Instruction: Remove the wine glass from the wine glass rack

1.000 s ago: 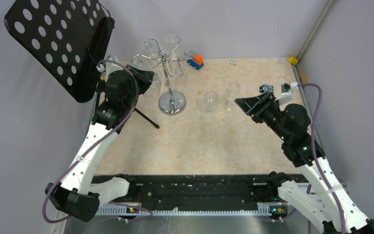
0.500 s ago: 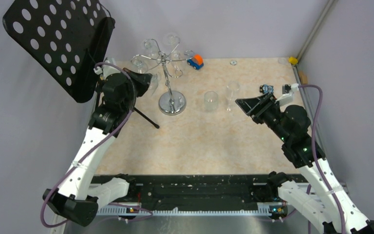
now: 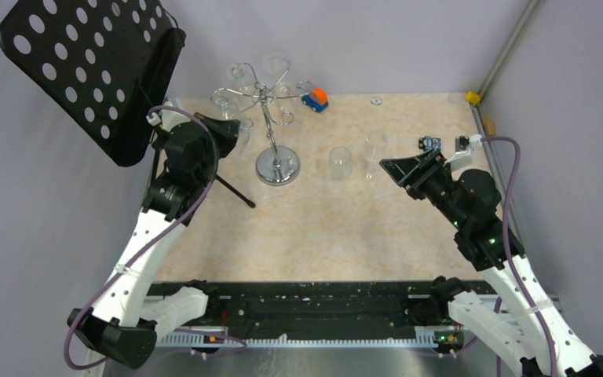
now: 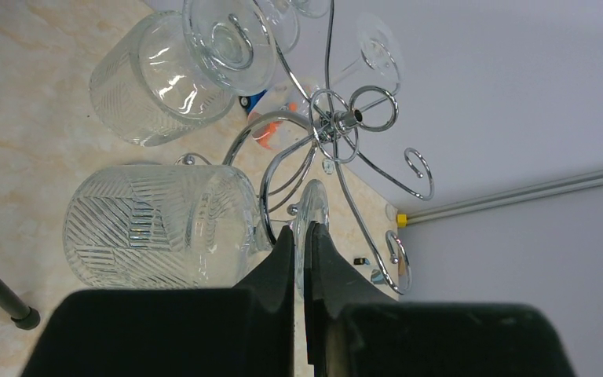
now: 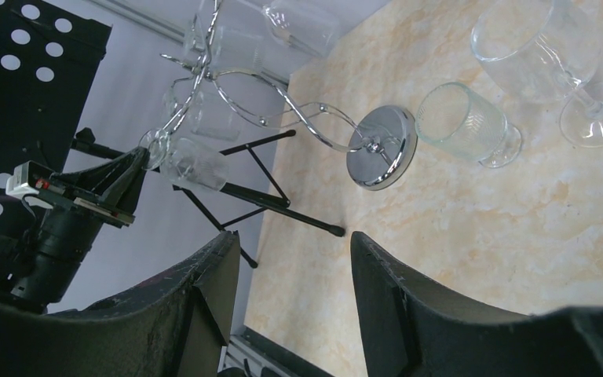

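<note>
The left gripper [image 4: 300, 232] clamps one wine glass [image 4: 157, 228] hanging on the single rack [image 3: 277, 166] near the table's [image 3: 322, 236] far edge. Two loose glasses [image 3: 339, 162] [image 3: 374, 153] stand mid-table. The right gripper [image 5: 294, 239] gapes, empty.

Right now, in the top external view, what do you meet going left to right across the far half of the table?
music stand → wine glass rack → toy car → short glass → stemmed glass → small yellow object

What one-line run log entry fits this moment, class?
left gripper: shut on glass foot | glass: hanging on rack | right gripper: open, empty | step: lift-off not yet done
</note>
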